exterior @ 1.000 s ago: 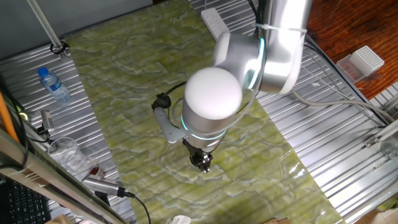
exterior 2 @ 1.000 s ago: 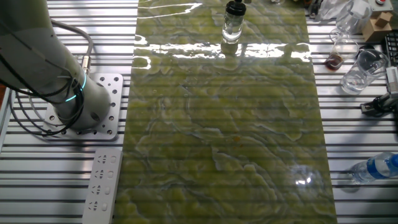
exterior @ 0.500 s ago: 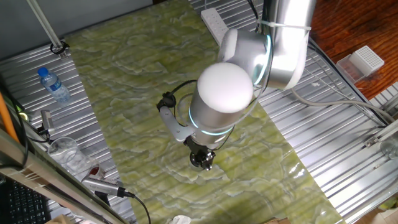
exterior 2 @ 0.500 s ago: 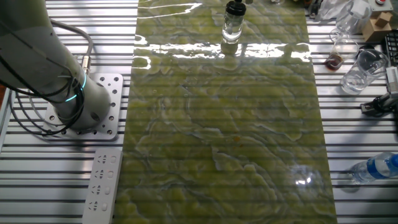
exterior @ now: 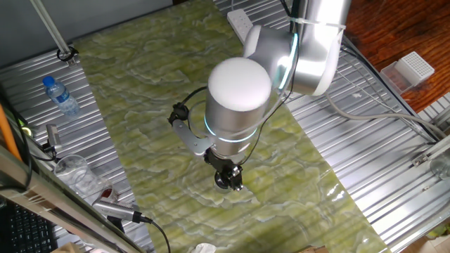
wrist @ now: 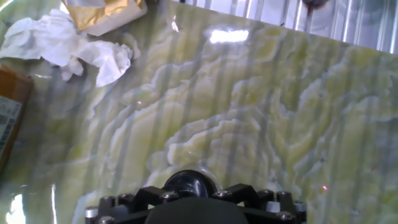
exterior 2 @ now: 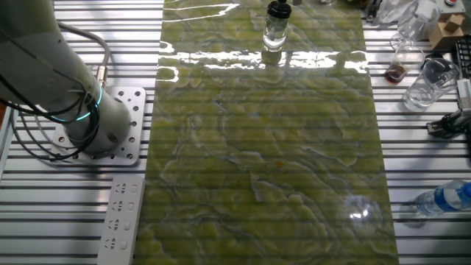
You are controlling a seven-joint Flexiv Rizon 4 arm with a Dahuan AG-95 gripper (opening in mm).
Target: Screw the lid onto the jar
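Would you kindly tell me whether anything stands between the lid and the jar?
Nothing visible does. The lid appears to sit directly on top of the jar, with the tool right over them. The crumpled tissue lies well off to the side.

small clear jar (exterior 2: 274, 31) standing upright on the green marbled mat, black lid (exterior 2: 277, 10) on top, right under the claw (exterior: 228, 181) tip
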